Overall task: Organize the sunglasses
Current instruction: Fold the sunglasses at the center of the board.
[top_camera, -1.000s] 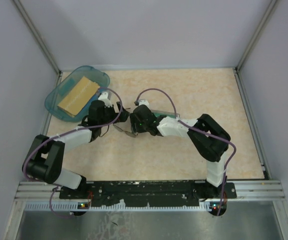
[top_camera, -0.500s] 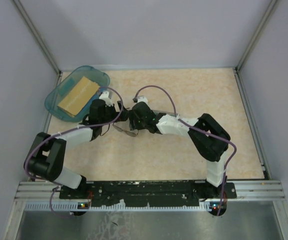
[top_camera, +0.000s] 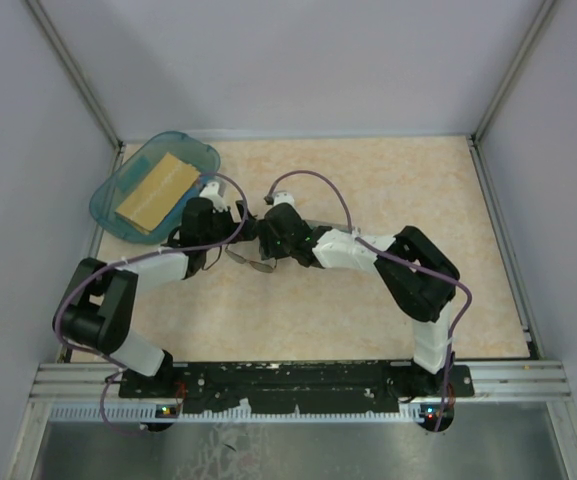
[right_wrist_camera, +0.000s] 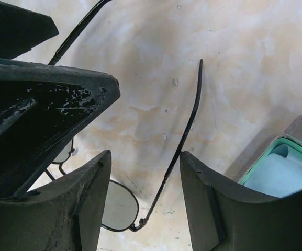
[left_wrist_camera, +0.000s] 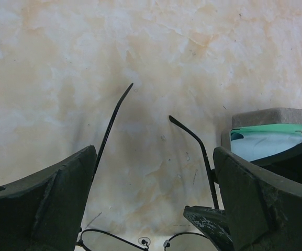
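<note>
The sunglasses lie on the beige tabletop, thin dark wire frame with both temple arms unfolded. In the left wrist view the temples run up between my left gripper's open fingers, and the lenses sit at the bottom edge. My right gripper is open and straddles one temple arm near its hinge; a lens shows beside it. The two grippers meet tip to tip over the glasses. The grey case with green lining lies open just beside them.
A light blue cloth lies inside the case. A teal plastic bin holding a tan block stands at the back left corner. Grey walls and metal rails enclose the table.
My right gripper has slid a little toward the back of the table. The left arm's elbow has shifted slightly. The sunglasses have stayed in place.
</note>
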